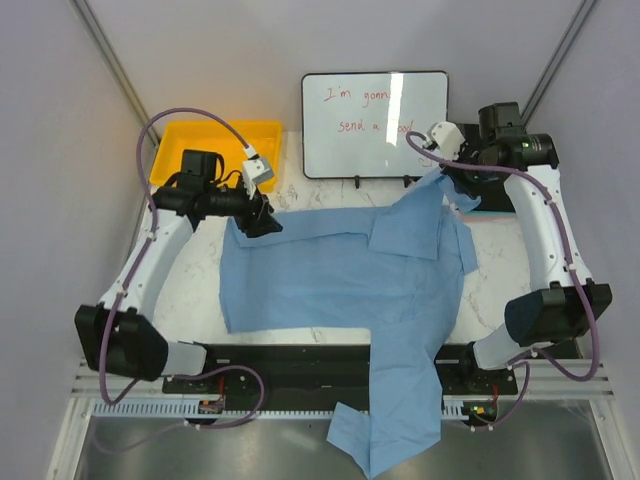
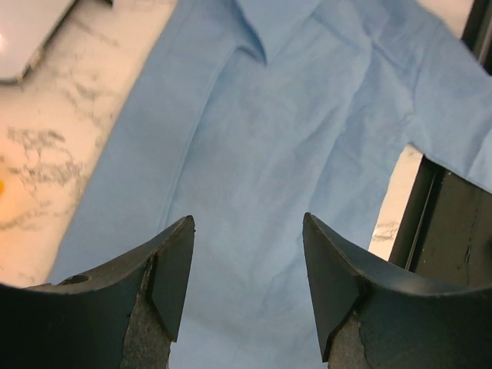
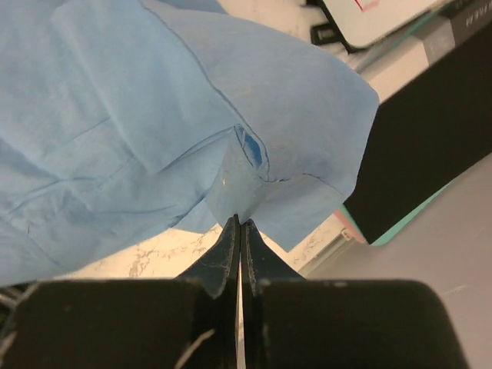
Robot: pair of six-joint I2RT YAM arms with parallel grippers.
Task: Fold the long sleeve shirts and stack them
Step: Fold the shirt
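Observation:
One light blue long sleeve shirt (image 1: pixel 330 275) lies spread across the marble table, with one sleeve (image 1: pixel 400 420) hanging over the near edge. My left gripper (image 1: pixel 262 218) is open high above the shirt's far left part; the cloth (image 2: pixel 254 154) shows between its fingers and nothing is held. My right gripper (image 1: pixel 450 178) is shut on a pinch of the shirt's cloth (image 3: pixel 238 188) at the far right and lifts that part off the table. No collar shows in the left wrist view.
A yellow plastic tray (image 1: pixel 215 150) stands at the far left behind the left gripper. A whiteboard (image 1: pixel 375 122) with red writing stands at the back centre. A black rail (image 1: pixel 300 365) runs along the near table edge.

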